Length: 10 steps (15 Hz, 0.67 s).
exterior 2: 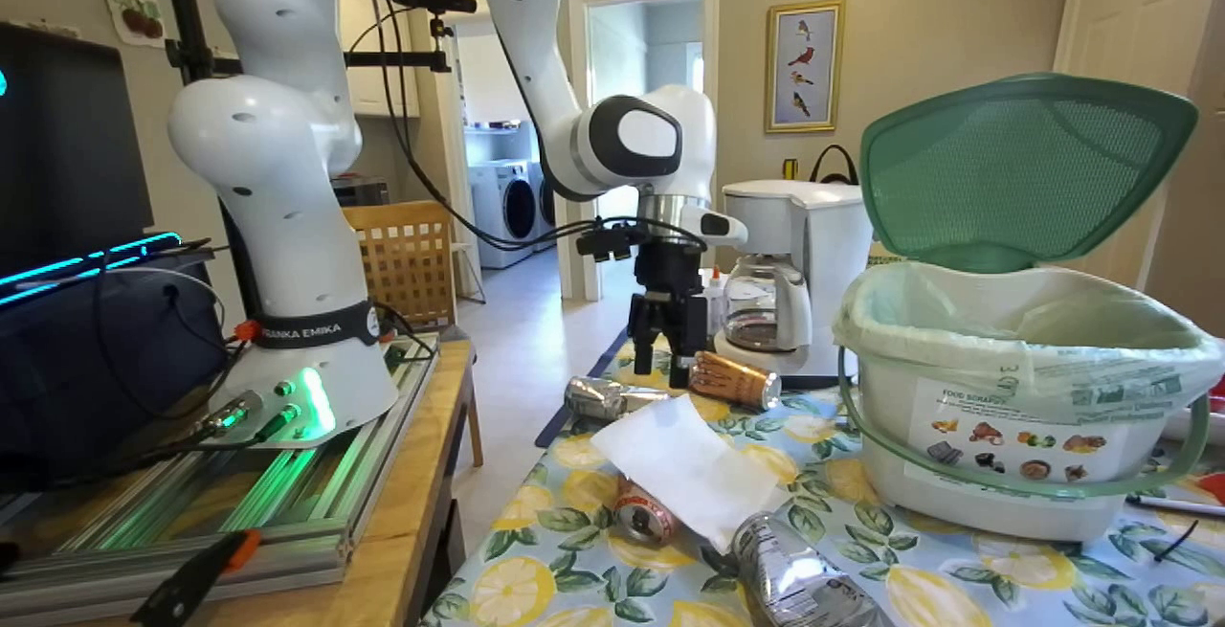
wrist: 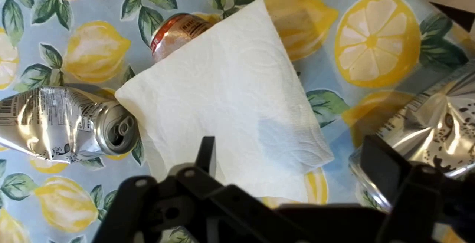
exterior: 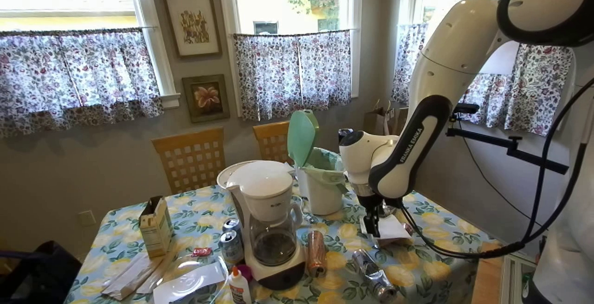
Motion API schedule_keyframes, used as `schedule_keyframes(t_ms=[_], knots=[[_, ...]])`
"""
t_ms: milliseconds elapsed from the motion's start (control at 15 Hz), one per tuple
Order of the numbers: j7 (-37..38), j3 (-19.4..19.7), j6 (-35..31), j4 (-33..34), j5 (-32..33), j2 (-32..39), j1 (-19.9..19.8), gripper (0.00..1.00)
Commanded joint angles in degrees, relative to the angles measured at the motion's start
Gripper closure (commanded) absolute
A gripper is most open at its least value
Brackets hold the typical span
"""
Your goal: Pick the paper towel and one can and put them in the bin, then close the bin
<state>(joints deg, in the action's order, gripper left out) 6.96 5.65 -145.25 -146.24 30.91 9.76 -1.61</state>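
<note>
both exterior views share the bin (exterior: 325, 197) from roughly opposite sides, the wrist view looking closely down.

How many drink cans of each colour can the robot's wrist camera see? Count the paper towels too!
Silver drink cans, both crumpled: 2
Red-orange drink can, partly covered: 1
White paper towel: 1
Total: 4

Lies open above the paper towel (wrist: 222, 98), between crumpled silver cans (wrist: 59, 122); beside the bin (exterior 2: 1005, 412), clear of the raised lid (exterior 2: 1024, 167).
</note>
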Motion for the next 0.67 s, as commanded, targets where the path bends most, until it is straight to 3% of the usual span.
schedule_keyframes(t_ms=[0, 600], knots=[[-4.8, 0.6, -3.1, -2.2, -1.5, -1.0, -1.3, 0.00], [-13.6, 1.6, -3.0, -2.8, -3.1, 0.3, -3.9, 0.00]])
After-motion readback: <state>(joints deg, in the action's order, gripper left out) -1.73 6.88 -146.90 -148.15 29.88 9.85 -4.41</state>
